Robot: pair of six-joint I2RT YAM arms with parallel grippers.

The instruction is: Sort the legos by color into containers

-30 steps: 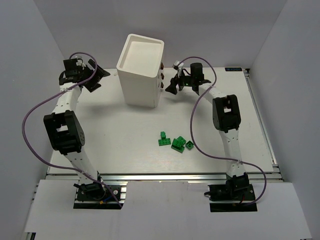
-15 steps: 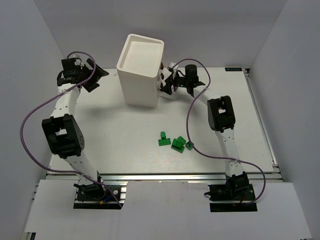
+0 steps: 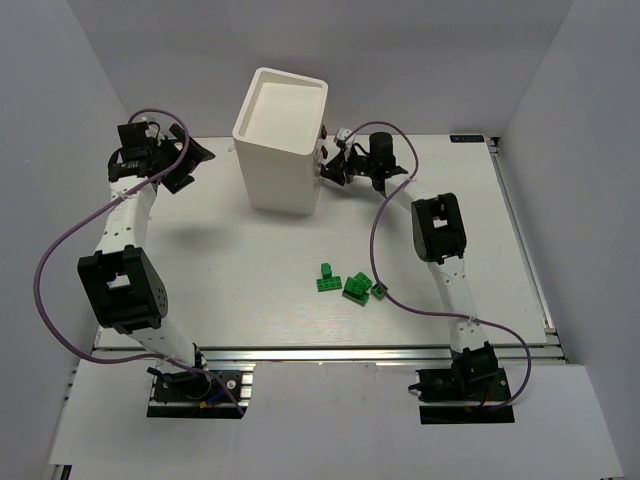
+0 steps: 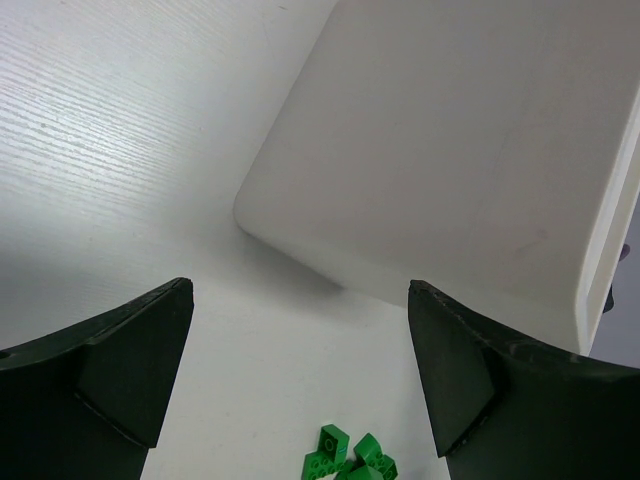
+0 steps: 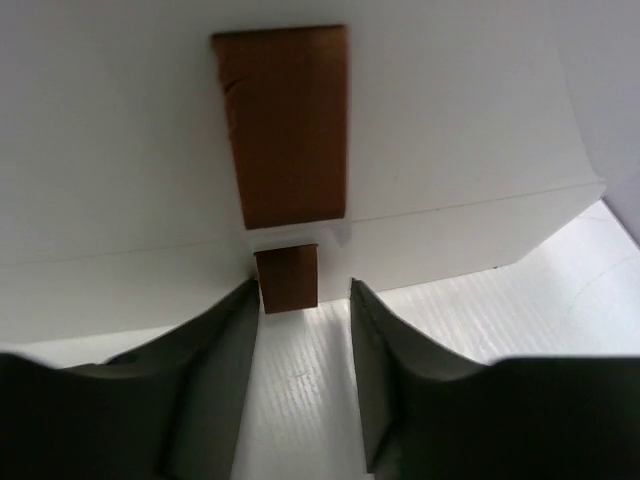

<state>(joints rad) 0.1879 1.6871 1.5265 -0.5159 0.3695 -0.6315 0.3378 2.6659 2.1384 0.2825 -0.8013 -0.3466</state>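
Two claws flank the white cabinet [image 3: 280, 140], one on each side of it.

The right claw [image 5: 305, 292] has its jaws standing partway apart, one on either side of the lower knob [image 5: 287, 278], a small dark brown one. A strip of white shows between that knob and the right-hand finger [image 5: 385, 370], so nothing is pinched. Whether the left-hand finger touches the knob I cannot tell. Just beyond the tips is the white front of the drawers [image 5: 110, 140], which look pushed in. Bare counter [image 3: 230, 260] lies directly beneath the tips, so this is the lowest drawer. Above the tips in the wrist view is the upper knob [image 5: 285, 125], brown and looming larger.

The left claw [image 4: 300, 290] is spread wide with nothing between its fingers. It hangs off the cabinet's blank side wall, the one away from the knobs, near it but not touching. That wall fills the view ahead of the claw and to its right.

The green legos [image 3: 350, 285] lie in a tight cluster of about four bricks on the counter. They are well apart from both claws, back toward the arm bases. They sit closer to the right arm, with its purple cable [image 3: 385, 240] looping just beside them. From the left claw they show small, past the cabinet's near corner.
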